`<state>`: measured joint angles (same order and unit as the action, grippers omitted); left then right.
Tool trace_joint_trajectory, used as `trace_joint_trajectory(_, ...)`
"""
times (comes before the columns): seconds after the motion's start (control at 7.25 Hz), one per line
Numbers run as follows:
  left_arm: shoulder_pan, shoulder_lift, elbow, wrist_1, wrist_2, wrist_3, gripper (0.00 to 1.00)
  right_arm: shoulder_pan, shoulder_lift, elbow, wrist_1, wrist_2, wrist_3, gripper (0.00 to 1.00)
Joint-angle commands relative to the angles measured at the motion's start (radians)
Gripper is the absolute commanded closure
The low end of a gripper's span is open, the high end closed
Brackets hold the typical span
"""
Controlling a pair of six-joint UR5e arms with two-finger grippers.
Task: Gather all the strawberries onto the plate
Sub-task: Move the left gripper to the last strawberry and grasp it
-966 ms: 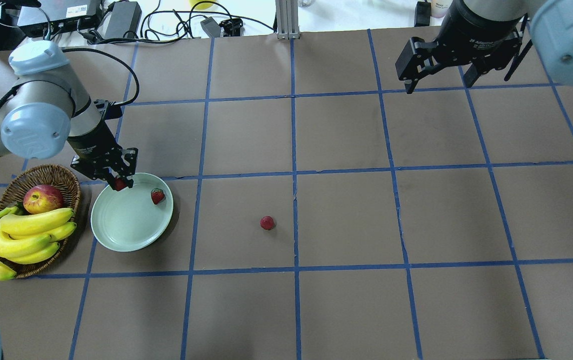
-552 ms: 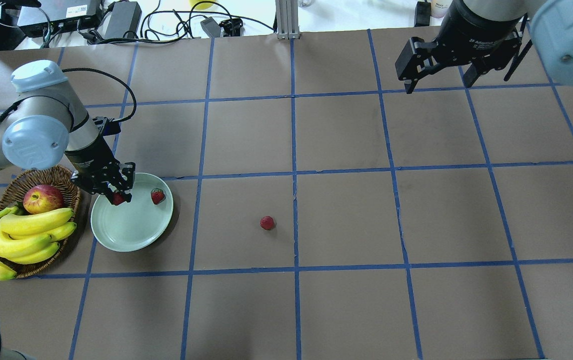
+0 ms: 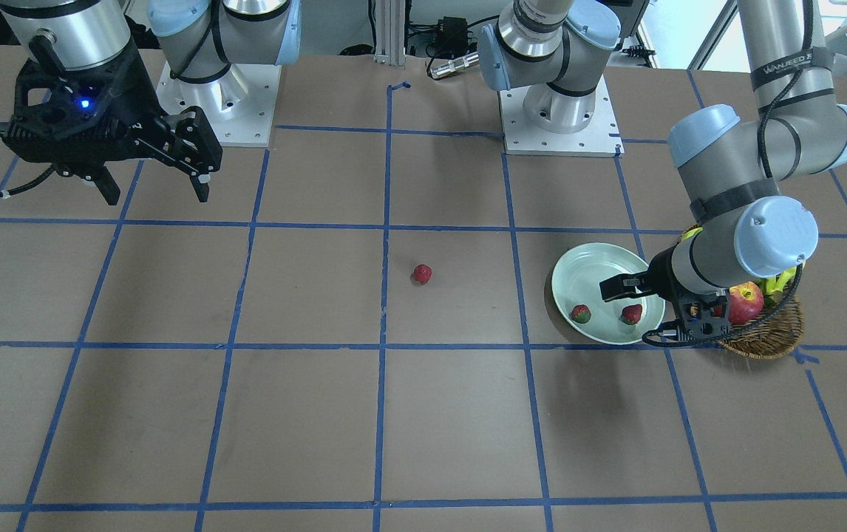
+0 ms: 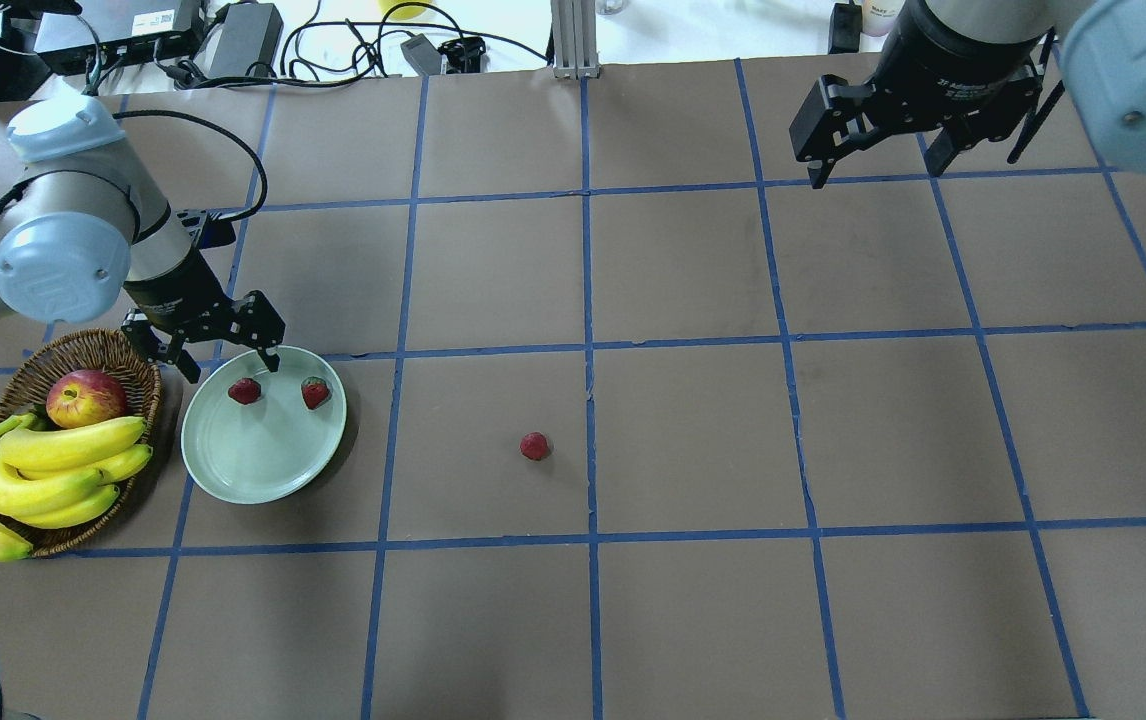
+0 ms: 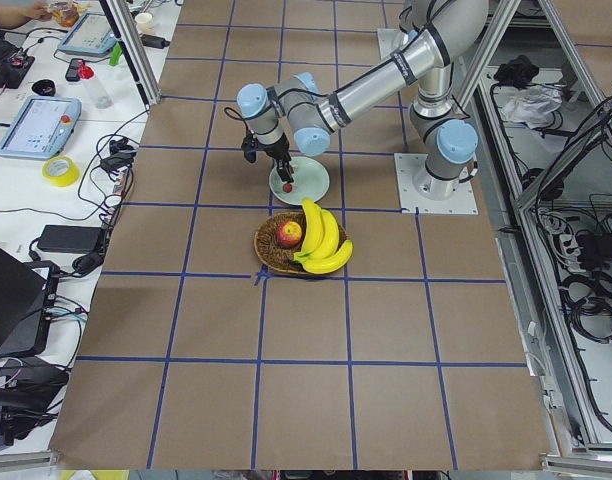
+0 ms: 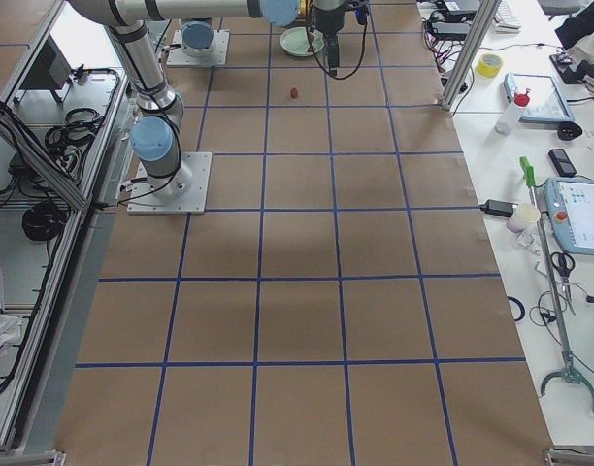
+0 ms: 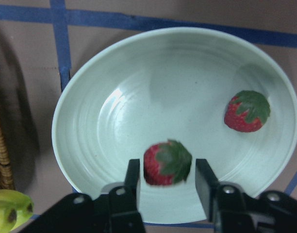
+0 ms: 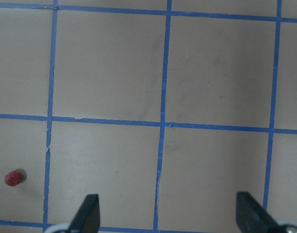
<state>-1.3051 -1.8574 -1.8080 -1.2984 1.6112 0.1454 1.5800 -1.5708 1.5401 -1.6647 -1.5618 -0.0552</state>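
Note:
The pale green plate (image 4: 263, 465) (image 3: 586, 266) (image 7: 119, 102) holds two strawberries (image 4: 244, 390) (image 4: 315, 392). In the left wrist view one strawberry (image 7: 167, 162) lies between my spread fingers (image 7: 132, 179) and the other strawberry (image 7: 246, 111) rests to its right. My left gripper (image 4: 233, 368) (image 3: 636, 313) hangs open just over the plate's far rim, holding nothing. A third strawberry (image 4: 534, 446) (image 3: 422, 274) (image 8: 13, 178) lies alone on the table near the middle. My right gripper (image 4: 878, 168) (image 3: 157, 193) (image 8: 169, 218) is open and empty, high over the far right.
A wicker basket (image 4: 83, 348) with an apple (image 4: 85, 397) and bananas (image 4: 43, 470) stands just left of the plate, close to my left arm. Blue tape lines grid the brown table. Cables and boxes (image 4: 243, 35) lie beyond the far edge.
My left gripper opened and let go of the strawberry, which now lies in the plate; the gripper drew back slightly toward the far rim. The right arm has not moved.

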Motion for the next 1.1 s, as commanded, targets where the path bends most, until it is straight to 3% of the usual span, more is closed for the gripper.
trace_joint_trajectory(0.0,-0.148,0.020,0.039,-0.004,-0.080,-0.178,0.00,0.000,0.000,0.000,-0.003,0.000,0.000,0.00)
trace_joint_trajectory(0.28,-0.331,0.018,0.030,0.028,-0.160,-0.352,0.00,0.000,0.000,0.000,-0.004,0.002,-0.002,0.00)
trace_joint_trajectory(0.55,-0.462,-0.014,0.004,0.144,-0.168,-0.534,0.00,0.000,0.000,0.000,-0.004,0.002,-0.002,0.00)
trace_joint_trajectory(0.97,-0.484,-0.043,-0.169,0.376,-0.255,-0.547,0.00,0.000,0.002,0.000,-0.004,0.002,0.000,0.00)
